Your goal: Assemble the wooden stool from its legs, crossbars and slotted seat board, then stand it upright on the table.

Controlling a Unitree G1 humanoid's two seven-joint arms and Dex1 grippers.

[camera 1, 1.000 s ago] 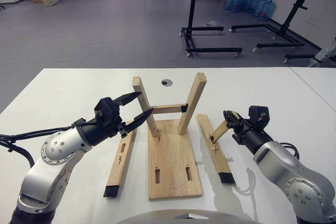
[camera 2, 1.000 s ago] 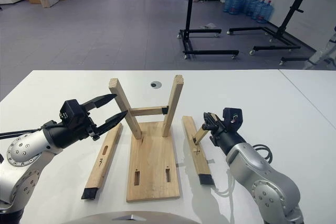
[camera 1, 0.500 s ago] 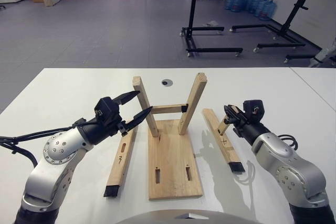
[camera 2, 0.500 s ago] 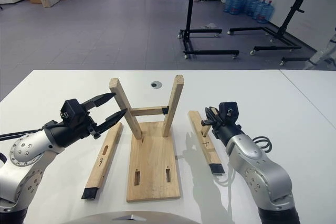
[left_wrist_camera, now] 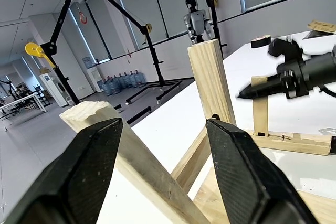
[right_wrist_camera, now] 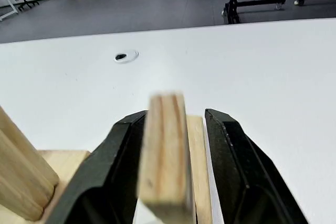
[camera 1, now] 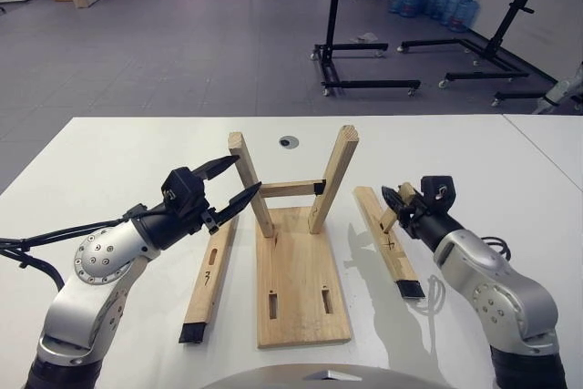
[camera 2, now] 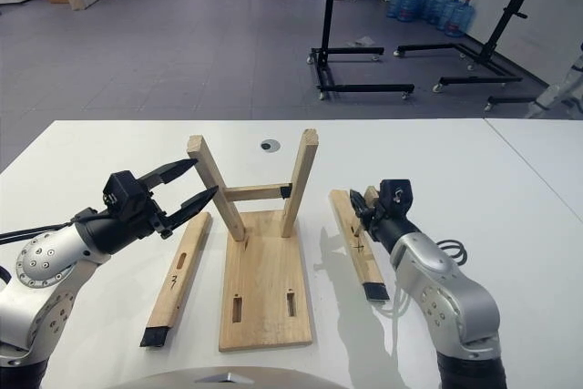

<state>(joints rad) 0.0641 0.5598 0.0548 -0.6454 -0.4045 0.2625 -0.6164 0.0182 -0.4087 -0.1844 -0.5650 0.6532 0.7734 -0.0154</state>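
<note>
The slotted seat board (camera 1: 301,280) lies flat mid-table. Two legs (camera 1: 251,187) (camera 1: 332,179) stand in its far slots, joined by a crossbar (camera 1: 293,189). My left gripper (camera 1: 240,177) is open, its fingers straddling the left standing leg (left_wrist_camera: 100,124) near the top. A loose leg (camera 1: 209,280) lies left of the seat. Another loose leg (camera 1: 390,248) lies right of it, with a short crossbar (camera 1: 391,217) sticking up from its slot. My right gripper (camera 1: 399,198) is part open around that crossbar (right_wrist_camera: 163,145), just above the leg.
A round cable hole (camera 1: 289,142) sits in the white table (camera 1: 127,161) behind the stool. A black cable (camera 1: 489,245) loops beside my right arm. Black wheeled frames (camera 1: 364,52) stand on the floor beyond the far edge.
My right gripper has dragged the right loose leg by its crossbar a little farther away and to the right; the crossbar now stands steeper. The left arm has kept still.
</note>
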